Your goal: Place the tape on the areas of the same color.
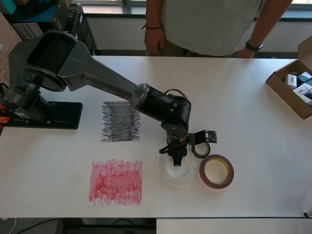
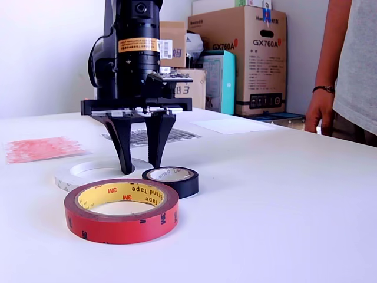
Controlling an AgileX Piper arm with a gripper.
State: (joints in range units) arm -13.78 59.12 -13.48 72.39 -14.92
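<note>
- Writing inside the red tape [image 2: 122, 211] says "3M Brand Tape".
- It lies flat on the surface [image 2: 283, 200], beside the black tape [image 2: 171, 180].
- My end effector [image 2: 141, 169] is open, one finger inside the white tape [image 2: 97, 173].

A: What's up front in the ext. view?
B: Red tape [image 2: 121, 211] flat on the table [image 2: 277, 200], black tape [image 2: 171, 180] just behind it, white tape [image 2: 100, 173] to their left.
A: Gripper [image 2: 139, 169]?
B: Pointing down w/ jaws apart. One finger [image 2: 122, 147] is inside the white roll, the other by its rim near the black roll.
A: Patches?
B: Red patch [image 2: 42, 148] far left, black patch [image 2: 154, 137] behind the gripper.
</note>
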